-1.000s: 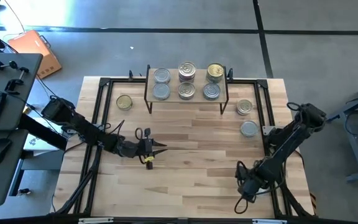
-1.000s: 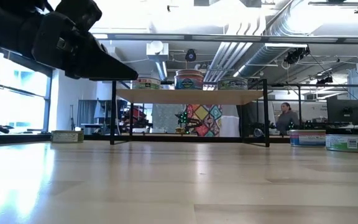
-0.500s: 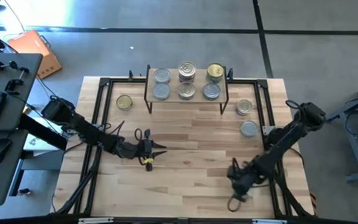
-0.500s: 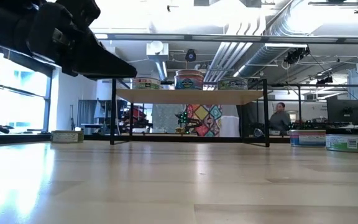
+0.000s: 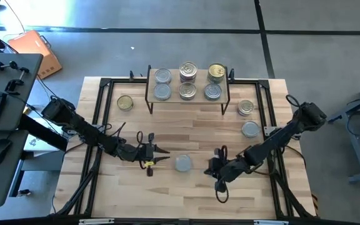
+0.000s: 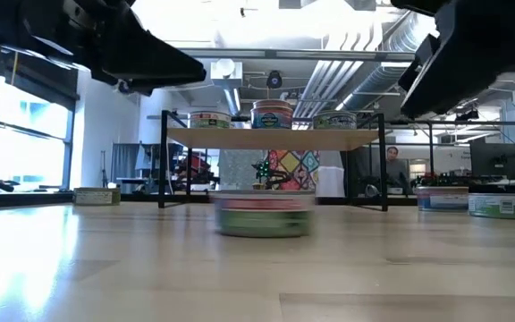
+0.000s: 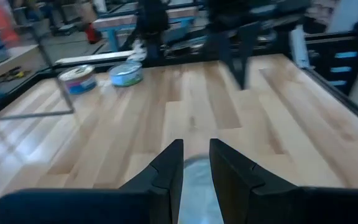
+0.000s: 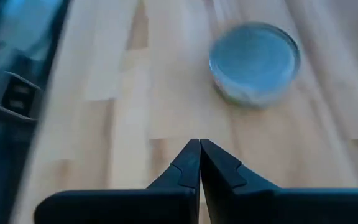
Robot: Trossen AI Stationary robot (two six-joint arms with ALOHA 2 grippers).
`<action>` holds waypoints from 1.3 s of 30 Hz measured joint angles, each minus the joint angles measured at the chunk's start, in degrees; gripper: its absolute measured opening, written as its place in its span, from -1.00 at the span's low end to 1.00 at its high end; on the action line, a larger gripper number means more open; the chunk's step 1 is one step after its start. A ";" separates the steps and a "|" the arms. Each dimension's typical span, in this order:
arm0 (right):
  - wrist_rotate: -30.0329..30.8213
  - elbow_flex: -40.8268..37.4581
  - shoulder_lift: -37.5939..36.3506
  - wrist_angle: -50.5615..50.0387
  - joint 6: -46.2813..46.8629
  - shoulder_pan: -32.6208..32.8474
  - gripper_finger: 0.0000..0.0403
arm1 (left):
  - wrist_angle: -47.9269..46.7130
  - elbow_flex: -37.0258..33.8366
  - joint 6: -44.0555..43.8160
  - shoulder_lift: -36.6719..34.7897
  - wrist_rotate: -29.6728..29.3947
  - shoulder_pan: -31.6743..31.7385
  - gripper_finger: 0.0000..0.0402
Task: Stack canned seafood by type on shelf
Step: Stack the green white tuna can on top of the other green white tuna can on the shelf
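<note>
Six tins sat on the shelf (image 5: 187, 97) while four waited on the table (image 5: 192, 134), one tin (image 5: 183, 164) at 3 o'clock from the slightly parted left gripper (image 5: 160, 154) and 9 o'clock from the closed right gripper (image 5: 212, 166).

Pale butcher-block wooden tabletop (image 5: 192, 134), smooth with a soft sheen. Near its middle, a short round metal tin (image 5: 183, 164), matt silver-grey on top. At the back edge, the light-wood shelf board (image 6: 271, 137) on thin black wire legs.
</note>
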 joint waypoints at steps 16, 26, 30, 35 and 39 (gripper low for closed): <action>8.19 -1.37 18.86 36.95 -22.87 -4.63 -0.22 | -37.18 14.96 10.38 0.99 10.05 -0.28 -0.57; 7.95 -1.35 23.81 47.76 -23.79 -6.03 -0.13 | -31.12 15.31 22.18 11.69 12.26 -0.08 -0.15; 7.92 -1.33 23.81 48.57 -24.84 -5.54 -0.15 | -29.80 15.41 24.37 16.42 9.57 1.08 -0.13; 7.89 -1.33 23.81 49.44 -24.67 -5.57 -0.15 | -25.44 15.56 23.33 19.99 9.71 1.43 -0.38; 7.91 -1.33 23.81 49.79 -24.37 -5.59 -0.15 | -24.16 15.53 22.30 20.25 10.41 0.85 -0.65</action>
